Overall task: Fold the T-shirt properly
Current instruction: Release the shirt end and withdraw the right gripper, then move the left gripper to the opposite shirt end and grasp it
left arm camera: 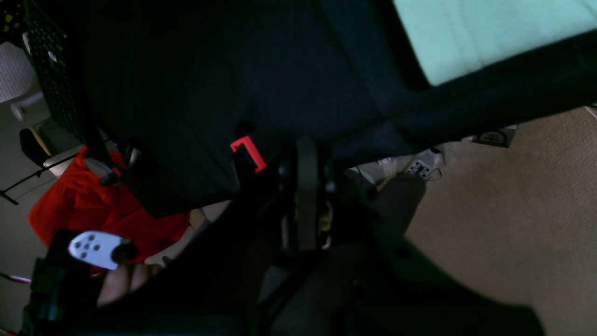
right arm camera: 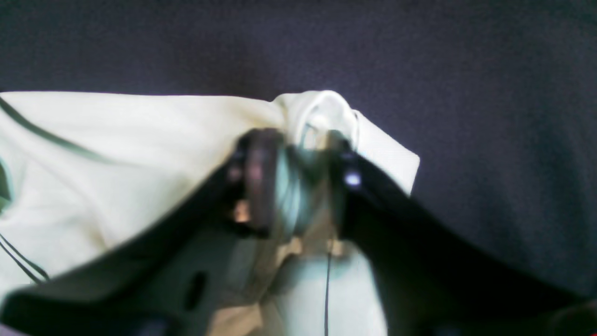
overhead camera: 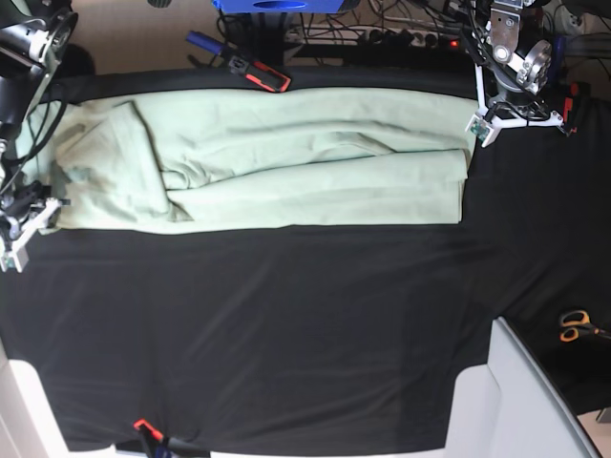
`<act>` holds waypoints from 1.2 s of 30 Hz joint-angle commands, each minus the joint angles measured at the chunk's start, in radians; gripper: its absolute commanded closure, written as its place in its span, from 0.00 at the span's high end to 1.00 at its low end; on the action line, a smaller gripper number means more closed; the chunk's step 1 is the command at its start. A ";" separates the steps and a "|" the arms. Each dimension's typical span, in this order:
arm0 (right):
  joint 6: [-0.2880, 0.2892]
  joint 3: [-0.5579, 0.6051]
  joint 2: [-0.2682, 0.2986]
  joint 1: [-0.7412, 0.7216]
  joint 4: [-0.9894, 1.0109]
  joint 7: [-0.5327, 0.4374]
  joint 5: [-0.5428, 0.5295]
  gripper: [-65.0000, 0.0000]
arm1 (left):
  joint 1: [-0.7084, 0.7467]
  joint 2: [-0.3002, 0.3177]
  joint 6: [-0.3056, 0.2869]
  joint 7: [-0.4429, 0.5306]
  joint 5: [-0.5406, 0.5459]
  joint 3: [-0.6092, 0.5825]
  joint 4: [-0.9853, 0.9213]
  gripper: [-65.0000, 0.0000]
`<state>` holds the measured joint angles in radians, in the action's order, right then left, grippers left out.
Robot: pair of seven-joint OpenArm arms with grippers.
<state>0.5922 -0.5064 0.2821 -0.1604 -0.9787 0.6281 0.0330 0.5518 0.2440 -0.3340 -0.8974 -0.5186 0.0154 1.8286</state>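
Overhead, the T-shirt (overhead camera: 286,157) lies stretched in a long folded band across the upper part of the frame, on the black tablecloth (overhead camera: 286,334) that covers the surface. Its lower edge runs nearly straight, and the cloth is creased and bunched toward the left end. The right hand (right arm camera: 298,182) is at that left end; in its own close view the fingers stand a little apart with a gathered lump of pale green fabric between them, though the blur keeps me from saying whether they pinch it. The left hand (left arm camera: 305,186) sits at the upper right of the overhead frame, just off the shirt's right end, its fingers together on nothing. Orange-handled scissors (overhead camera: 576,326) lie well apart at the right edge, and a red clamp (left arm camera: 248,153) grips the tablecloth's edge.
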 commanded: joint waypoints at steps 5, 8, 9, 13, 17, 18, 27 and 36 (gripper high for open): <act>-0.002 -0.097 0.012 0.003 -0.138 -0.087 -0.005 0.41 | 0.004 0.008 0.009 -0.004 -0.013 0.007 0.013 0.00; -0.002 -0.185 -0.040 0.046 -0.266 -0.158 -0.005 0.41 | 0.004 -0.007 0.009 -0.004 -0.012 0.008 0.015 0.00; 0.001 -0.192 -0.054 0.074 -0.314 -0.164 -0.005 0.41 | 0.004 -0.011 0.009 -0.004 -0.010 0.008 0.016 0.00; 0.002 -0.139 -0.109 0.221 -0.506 -0.133 -0.008 0.41 | -0.002 -0.047 -0.040 0.002 0.105 0.065 0.052 0.00; 0.002 -0.084 -0.174 0.355 -0.587 -0.130 -0.011 0.41 | -0.019 -0.074 -0.159 -0.004 0.472 0.311 0.095 0.00; 0.002 -0.082 -0.186 0.374 -0.592 -0.130 -0.011 0.41 | -0.019 -0.073 -0.169 -0.004 0.535 0.347 0.093 0.00; 0.004 -0.079 -0.241 0.468 -0.592 -0.129 -0.011 0.41 | -0.111 -0.065 -0.172 -0.002 0.794 0.499 0.010 0.70; 0.004 -0.079 -0.241 0.525 -0.596 -0.129 -0.011 0.41 | -0.324 0.091 -0.233 -0.001 1.158 0.386 -0.413 0.79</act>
<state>0.5941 -0.5819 0.0299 0.3649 -1.5558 0.5171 0.0322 0.2348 0.3214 -0.5613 -0.9192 0.6178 0.3954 1.3979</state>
